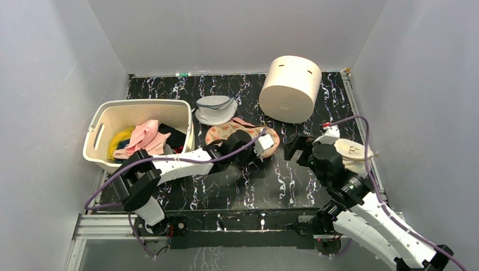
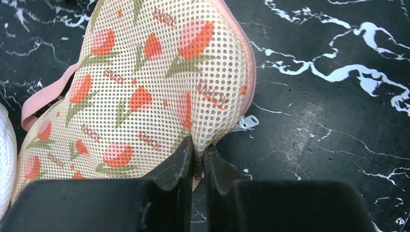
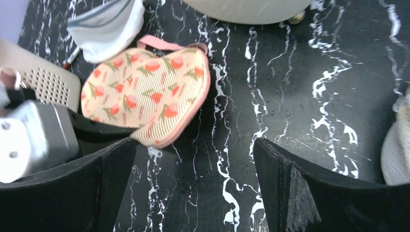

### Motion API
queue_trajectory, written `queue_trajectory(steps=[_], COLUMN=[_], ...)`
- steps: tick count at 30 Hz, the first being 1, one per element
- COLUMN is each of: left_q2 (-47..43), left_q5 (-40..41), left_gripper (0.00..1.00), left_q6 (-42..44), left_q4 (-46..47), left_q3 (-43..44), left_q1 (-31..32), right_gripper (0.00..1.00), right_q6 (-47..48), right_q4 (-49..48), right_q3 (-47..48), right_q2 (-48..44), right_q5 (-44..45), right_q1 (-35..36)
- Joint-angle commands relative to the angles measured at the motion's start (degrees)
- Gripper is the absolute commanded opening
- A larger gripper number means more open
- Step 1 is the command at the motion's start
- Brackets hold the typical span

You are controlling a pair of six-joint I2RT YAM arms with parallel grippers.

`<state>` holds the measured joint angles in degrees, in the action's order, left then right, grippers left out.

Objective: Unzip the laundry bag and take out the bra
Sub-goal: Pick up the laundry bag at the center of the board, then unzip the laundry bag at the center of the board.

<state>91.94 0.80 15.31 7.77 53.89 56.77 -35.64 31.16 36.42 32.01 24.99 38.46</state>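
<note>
Black marbled counter, flowered laundry bag, left end effector clamped on the bag's edge, right end effector spread wide, empty, beside the bag

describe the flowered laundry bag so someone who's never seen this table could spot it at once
On the black marble-patterned table, look between the cream perforated plastic basket on the left and the cream cylinder at the back. There lies a peanut-shaped beige-pink mesh case, in front of a round grey-white mesh bag. Only it carries red-orange flowers and a pink zipper rim.
</note>
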Motion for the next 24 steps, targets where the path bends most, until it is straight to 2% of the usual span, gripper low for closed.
queue_trajectory(steps=[1,5,8,12,17,24], left_q2=[-1.68,-1.32,-2.24,-2.34,-2.46,-2.88], left_q5=[-1.19,-1.68,-1.93,-2.53,-2.97,-4.63], left_gripper=[0.00,0.00,0.00,0.00,0.00,0.00], left_q6=[-5.93,-6.58,-6.92,-6.96,-7.17,-7.89], left_q4=[0.85,-0.83,-0.39,-0.67,-0.53,-1.18], left_q3=[2.32,3.55,3.20,3.44,3.32,3.88], left_q1=[-2.91,-3.00,-3.16,-3.19,-3.39,-3.60], right_gripper=[0.91,0.83,0.72,0.64,0.48,0.44], right_q6=[4.93,12.42,20.48,23.90,24.71,22.76], right_q4=[-14.32,-26.44,-39.48,-47.89,-48.57,-51.70], right_q3=[-4.52,-8.92,-15.36,-21.47,-20.30,-20.23], right_q2=[4.21,10.90,11.64,10.68,15.78,20.02], right_q5=[-7.75,-21.31,-31.13,-28.57,-26.49,-18.49], right_q1=[-0.19,-0.10,0.27,0.87,1.91,4.53])
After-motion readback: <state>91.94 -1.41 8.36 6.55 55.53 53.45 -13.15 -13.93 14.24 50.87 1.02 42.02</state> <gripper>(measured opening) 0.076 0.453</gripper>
